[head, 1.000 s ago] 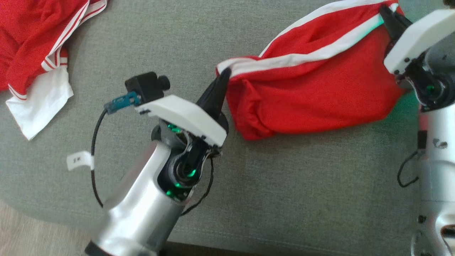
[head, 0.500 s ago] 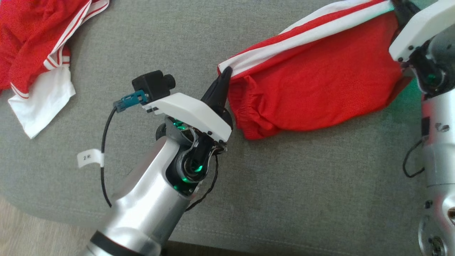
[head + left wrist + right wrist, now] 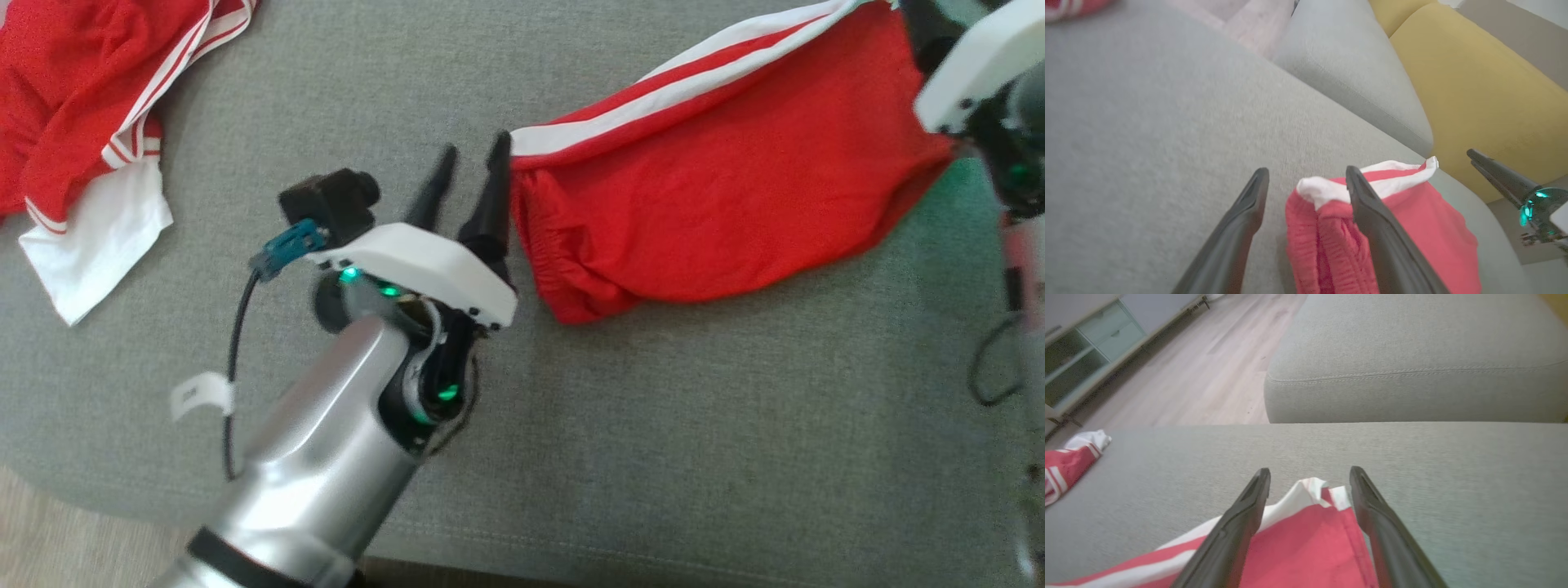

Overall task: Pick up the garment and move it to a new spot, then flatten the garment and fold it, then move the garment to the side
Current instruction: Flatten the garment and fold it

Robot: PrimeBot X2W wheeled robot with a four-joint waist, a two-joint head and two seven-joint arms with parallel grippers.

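Observation:
The garment, red shorts [image 3: 718, 196] with white side stripes, lies spread on the grey cushion [image 3: 653, 425], stretched between my two grippers. My left gripper [image 3: 472, 159] is open at the shorts' left waistband corner, its right finger touching the cloth edge. In the left wrist view the gathered waistband [image 3: 1327, 216] sits between the fingers of the left gripper [image 3: 1306, 172]. My right gripper [image 3: 1309, 472] is open too, with the shorts' far corner [image 3: 1314, 490] lying loose between its fingers. In the head view that hand's black fingers reach past its white housing [image 3: 976, 65] to the top edge.
A second red and white garment [image 3: 82, 106] is crumpled at the cushion's far left. The cushion's front edge and wooden floor [image 3: 49, 531] lie near my left forearm. A yellow cushion [image 3: 1474, 81] and another grey cushion [image 3: 1412, 355] stand beyond.
My left gripper has opened and let go of the waistband corner. The shorts have been pulled straighter and flatter, and the right arm has shifted up and to the right.

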